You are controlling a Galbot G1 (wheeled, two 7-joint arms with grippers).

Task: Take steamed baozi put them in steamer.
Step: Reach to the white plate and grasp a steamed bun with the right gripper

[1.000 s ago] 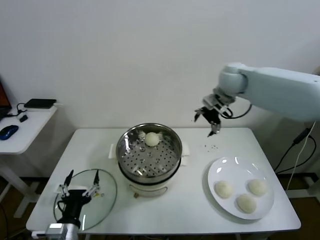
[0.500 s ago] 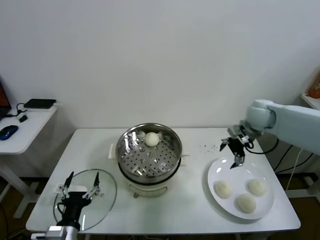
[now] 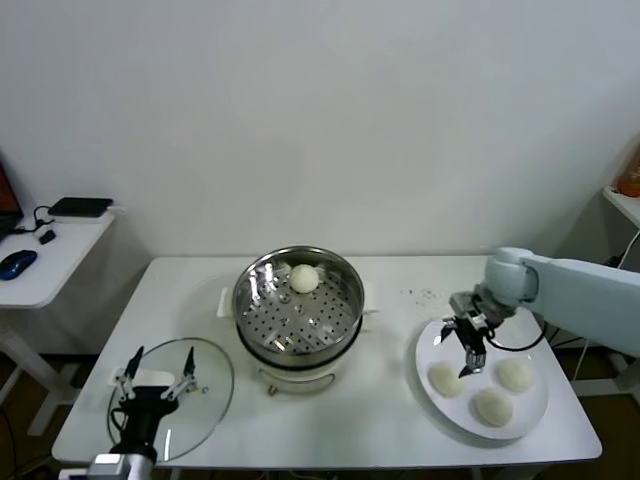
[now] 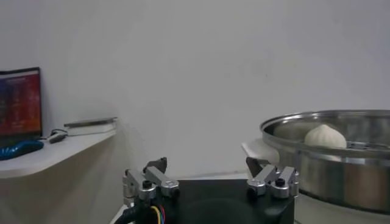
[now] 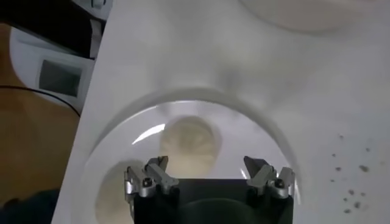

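My right gripper point(image 3: 466, 350) hangs over the white plate point(image 3: 440, 343) at the right end of the table point(image 3: 390, 430), its fingers spread wide with nothing between them, just above the nearest-left of the three buns lying there. Those three buns point(image 3: 446, 378) point(image 3: 515, 374) point(image 3: 493, 406) sit close together on the plate, apart from one another as far as I can make out. From my right wrist, one bun point(image 5: 189, 140) shows straight ahead between my open fingers, pale against the plate's rim point(image 5: 116, 131), though it is soft-edged there. A fourth bun point(image 3: 304, 278) already rests in the steamer point(image 3: 298, 305), toward its back wall, on the perforated floor. My left gripper point(image 3: 157, 378) is parked raised at the table's front left corner, fingers apart, over the glass lid point(image 3: 205, 400) that lies flat on the table.
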